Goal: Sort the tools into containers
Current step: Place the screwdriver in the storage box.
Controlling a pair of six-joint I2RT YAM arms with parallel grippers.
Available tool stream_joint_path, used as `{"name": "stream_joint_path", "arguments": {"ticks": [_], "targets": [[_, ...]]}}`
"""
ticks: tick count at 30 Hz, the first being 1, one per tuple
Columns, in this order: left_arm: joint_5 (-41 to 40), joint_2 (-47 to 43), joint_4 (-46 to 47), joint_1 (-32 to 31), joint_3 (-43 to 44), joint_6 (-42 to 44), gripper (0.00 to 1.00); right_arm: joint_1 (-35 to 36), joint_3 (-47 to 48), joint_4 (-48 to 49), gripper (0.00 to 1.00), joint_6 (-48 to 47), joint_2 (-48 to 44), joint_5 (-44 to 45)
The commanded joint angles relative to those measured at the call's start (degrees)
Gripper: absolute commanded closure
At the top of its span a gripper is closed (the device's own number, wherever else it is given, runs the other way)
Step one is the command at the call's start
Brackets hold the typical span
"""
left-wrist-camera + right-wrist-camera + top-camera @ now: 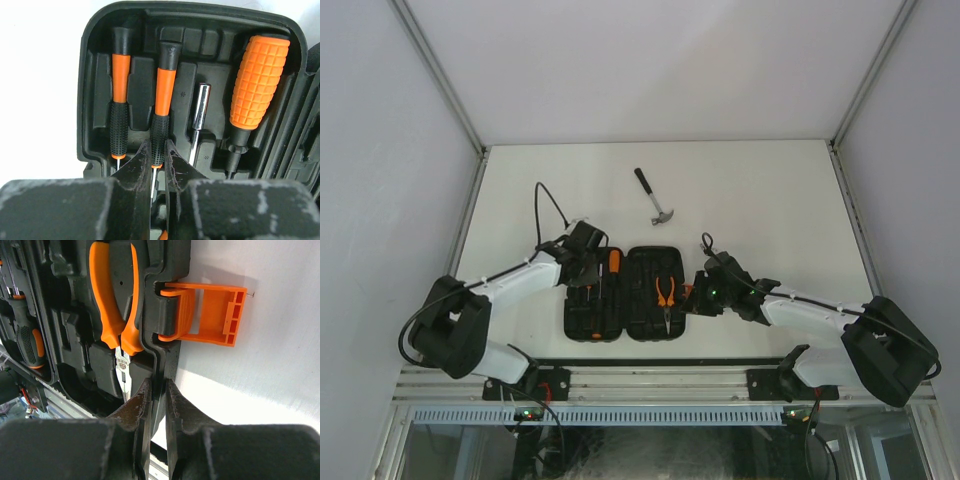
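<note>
**Top external: case (640, 270) open flat, hammer (650, 193) out on the bench (770, 200)**

From above, the black case lies open with both halves facing up. It sits near the front middle of the bench, between the two arms. The hammer is on its own farther back, well apart from the case, with nothing touching it. The pliers (666, 298) are bedded in the right half.

Left wrist cam: the left pincer (157, 150) is down over the left half. Its fingers are nearly together, pinching a slim screwdriver (161, 100) right where the black grip meets the shaft. That screwdriver looks seated in its slot, and its twin (120, 100) is in the next slot to the left as this cam sees it. Further right there's a steel bit (201, 107), then a fat orange-handled driver (257, 80), each in its own slot.

Right wrist cam: the right pincer (157, 390) is clamped on the case's outer rim, one finger inside the wall and one outside. It's just beside the orange latch (210, 315), which is flipped out over the bench. The pliers' orange handles show just inside that rim.
</note>
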Motion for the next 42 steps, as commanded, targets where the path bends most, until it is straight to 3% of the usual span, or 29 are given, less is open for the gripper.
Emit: {"name": "stream_joint_path", "arguments": {"ticks": [1,21,34,39,42], "targets": [[3.46,6.33,-1.45,0.69,-1.38,0.69,1.00,0.50,-0.17,-0.05,0.96,-1.63,0.90,-0.60],[7.95,16.46,4.56,0.69,-5.78,-0.79,1.00,0.41,-0.19,-0.31,0.97,-1.94,1.17,-0.67],[7.20,3.84,-1.71,0.68,-5.22,0.07,1.00,-0.09,-0.18,-2.93,0.97,-2.85,-1.34,1.10],[7.37,3.49,-3.62,0.66,-3.00,0.42,0.85,-0.20,-0.19,-3.31,0.97,-2.99,-1.49,1.24],[6.98,3.39,-4.53,0.64,-2.19,0.38,0.80,-0.20,-0.16,-3.56,0.97,-2.96,-1.64,1.50]]}}
